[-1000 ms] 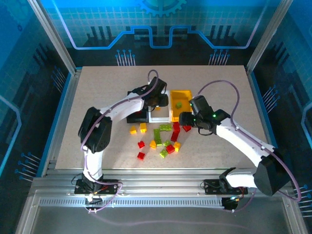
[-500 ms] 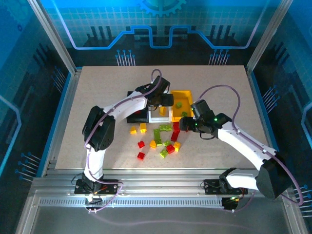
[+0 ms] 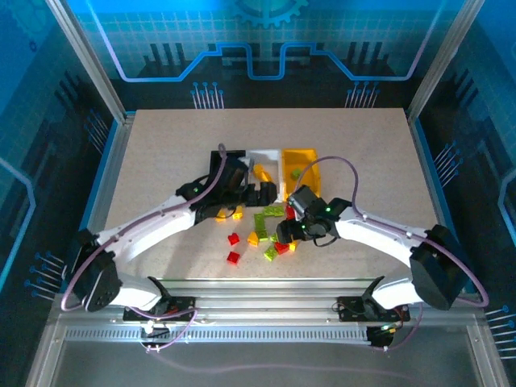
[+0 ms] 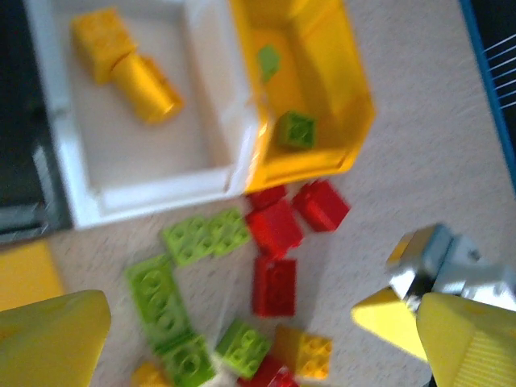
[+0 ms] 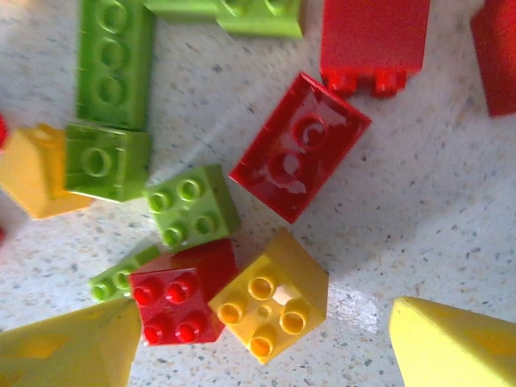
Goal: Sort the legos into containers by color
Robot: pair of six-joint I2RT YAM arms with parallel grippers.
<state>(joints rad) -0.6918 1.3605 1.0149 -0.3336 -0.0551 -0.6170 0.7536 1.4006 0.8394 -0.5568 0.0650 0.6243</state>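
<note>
Here, the surface (image 3: 161, 161) carries the white bin (image 4: 153, 189) and the yellow bin (image 4: 343, 105), touching side by side. The left gripper (image 4: 250, 343) and the right gripper (image 5: 262, 355) hang wide open over the loose legos (image 3: 270, 230) just before the bins. Yellow-orange bricks (image 4: 133, 60) lie in the white bin, green bricks (image 4: 296, 129) in the yellow bin.

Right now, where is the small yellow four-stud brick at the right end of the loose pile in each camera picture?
Top external: the yellow brick lies just right of centre, below the middle.
Left wrist: bottom edge, right of centre.
Right wrist: lower middle.
Shared landmark: the red four-stud brick right beside it.
</note>
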